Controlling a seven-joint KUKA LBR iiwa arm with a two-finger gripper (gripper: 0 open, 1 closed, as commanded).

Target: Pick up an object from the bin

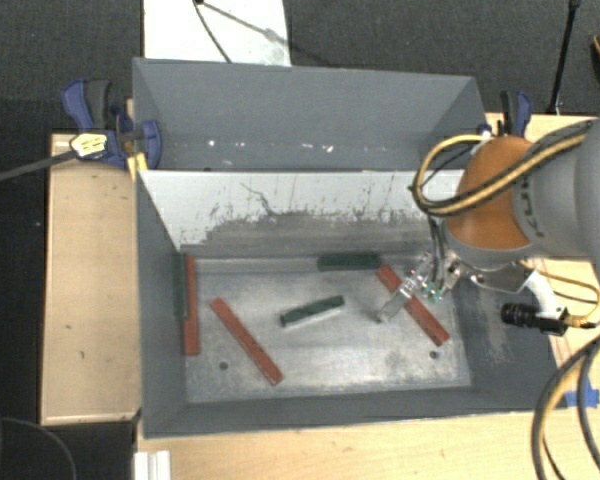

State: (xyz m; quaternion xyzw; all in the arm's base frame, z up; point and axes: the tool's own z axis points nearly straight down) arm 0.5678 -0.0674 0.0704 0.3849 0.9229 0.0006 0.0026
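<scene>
Setting: a robotics laboratory test cell. Indicators: a grey metal bin (pixel 300 118) mounted on a light wooden bench (pixel 330 453), an industrial robot arm (pixel 570 198) at the right of the frame carrying exposed yellow and black cables (pixel 442 150), and loose cabling (pixel 30 163) crossing the dark surround at the left.

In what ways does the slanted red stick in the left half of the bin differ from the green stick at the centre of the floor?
Colour: the red stick is red-brown, the green stick is dark green.
Length: the red stick looks longer than the green stick.
Pose: the red stick runs down toward the right, while the green stick rises slightly toward the right.
Both are thin straight bars lying flat on the bin floor, apart from each other.
</scene>
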